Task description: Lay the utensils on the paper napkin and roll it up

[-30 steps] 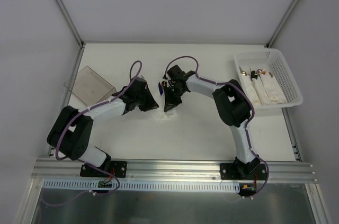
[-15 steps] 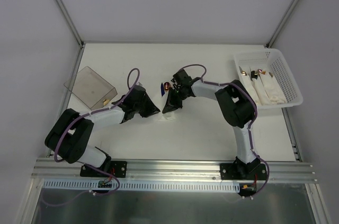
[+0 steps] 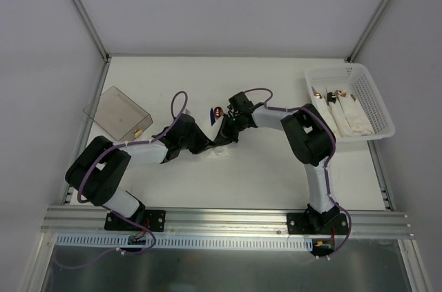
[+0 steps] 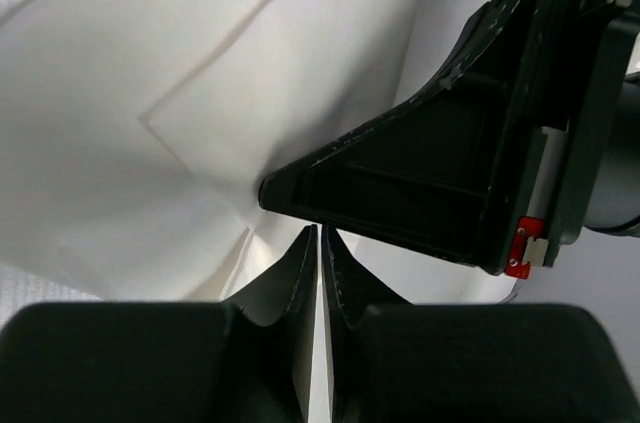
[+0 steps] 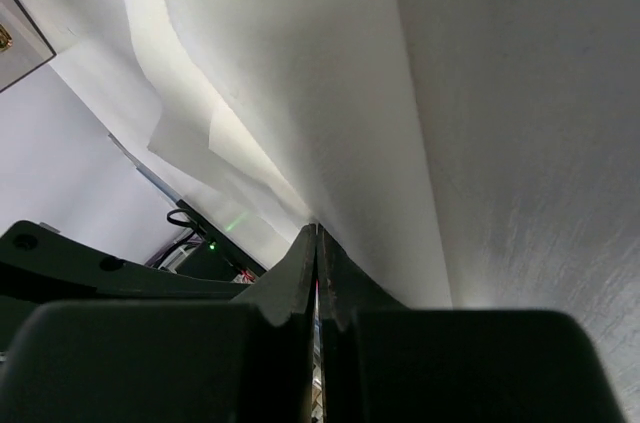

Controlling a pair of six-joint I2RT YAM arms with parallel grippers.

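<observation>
The white paper napkin (image 3: 219,154) lies folded at the table's middle, mostly covered by both grippers. My left gripper (image 3: 204,146) is shut, its tips (image 4: 319,233) pinching a napkin layer (image 4: 200,93). My right gripper (image 3: 222,137) is shut, and its tips (image 5: 317,233) meet a fold of the napkin (image 5: 300,73). Its black finger (image 4: 430,183) almost touches my left fingertips. The two grippers meet tip to tip over the napkin. The utensils' blue and copper-coloured ends show behind the grippers.
A white perforated basket (image 3: 376,102) at the back right holds several rolled napkins with copper-coloured, metallic and black utensil ends showing. A clear smoky container (image 3: 114,111) stands at the back left. The utensils' blue and copper-coloured ends lie just behind the grippers.
My left gripper has moved right and forward until it meets the right gripper. The right gripper has shifted slightly. Less of the napkin shows between them.
</observation>
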